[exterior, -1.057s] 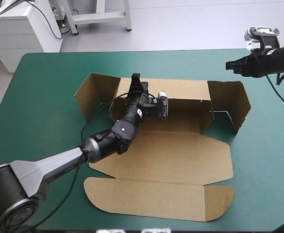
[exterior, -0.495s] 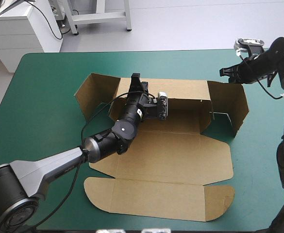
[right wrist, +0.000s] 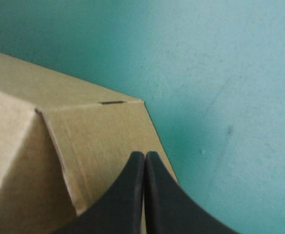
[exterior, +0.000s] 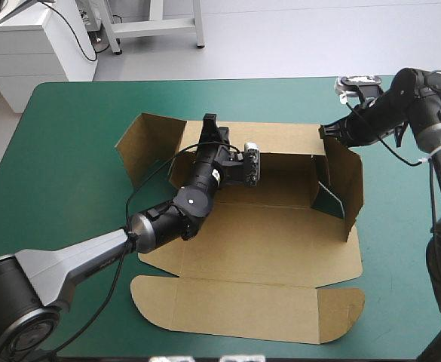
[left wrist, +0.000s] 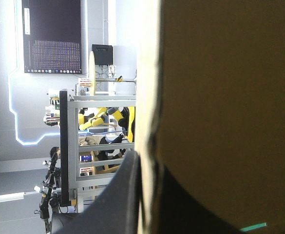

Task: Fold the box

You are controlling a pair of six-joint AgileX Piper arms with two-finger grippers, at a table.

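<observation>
**Q:** Fig. 1. What are your hands doing?

**A:** My right gripper [right wrist: 145, 156], fingers pressed together on nothing, has its tip against the outer face of the right flap [exterior: 346, 187]. My left gripper [exterior: 211, 124] is clamped on the rear wall [exterior: 288, 139]. The board is pinched there, with a finger [left wrist: 127, 195] showing on each side of it.

**Q:** Where is the box?

**A:** The box [exterior: 280, 245] lies mid-table [exterior: 62, 151]. Its rear wall is raised at 12 o'clock and its base is flat. The lid [exterior: 243, 309] lies flat at 6 o'clock, and the left flap [exterior: 148, 143] splays toward 10 o'clock.

**Q:** What has just changed?

**A:** Just before, my right gripper hung clear over the 2 o'clock corner, and the right flap splayed out toward 3 o'clock. The arm has now come in, and the flap has swung inward. It stands nearly square to the rear wall, with its free edge toward 6 o'clock.

**Q:** What does that mean for the fold?

**A:** In my judgement the right side wall is being formed, while my left grip keeps the rear wall upright as its hinge. The left flap needs the same turn, and nothing is tucked yet. The fold is at an early stage.
</observation>
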